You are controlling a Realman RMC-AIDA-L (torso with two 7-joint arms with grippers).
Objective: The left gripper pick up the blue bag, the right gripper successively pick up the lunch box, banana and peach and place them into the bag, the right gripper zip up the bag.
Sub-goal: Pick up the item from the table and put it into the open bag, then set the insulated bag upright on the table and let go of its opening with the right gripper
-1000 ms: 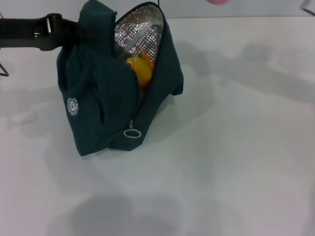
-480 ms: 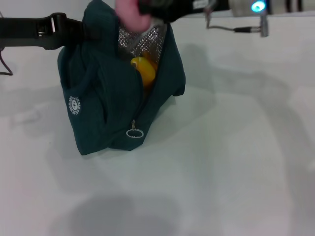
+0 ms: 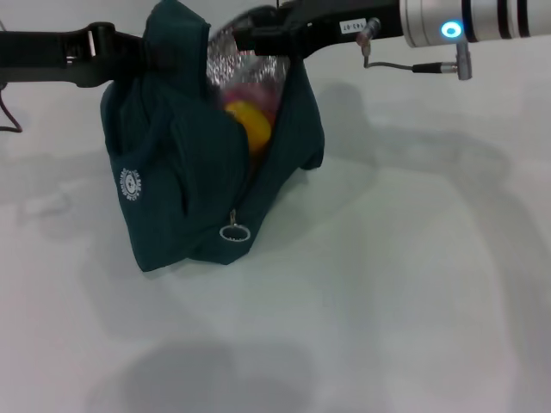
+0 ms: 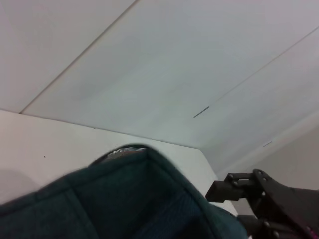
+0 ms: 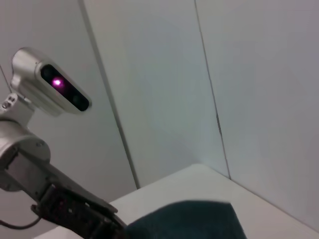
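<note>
**Right pincer at the mouth of the held bag**

The white desk [image 3: 405,284] carries little besides the blue bag [image 3: 185,189], which stands at its left part with the ring zip pull [image 3: 233,233] hanging low on the front and the zip undone above it. A round white logo [image 3: 128,184] shows on the bag's side. Nothing else lies near it on the desk; grey wall panels fill the background in both wrist views.

The left pincer [image 3: 138,53] reaches in from the left at the top edge of the bag, its tip buried in the fabric, its fingers nearly closed on it. The bag's top is bunched there.

The right pincer [image 3: 245,36] comes in from the right, level, its tip just over the open mouth against the silver foil lining [image 3: 225,60]. Whether its fingers are spread or closed cannot be told from any view.

Inside the opening the banana [image 3: 250,123] shows yellow-orange, and the peach [image 3: 251,91] sits as a pinkish shape just above it, below the right pincer. The lunch box is not visible.
</note>
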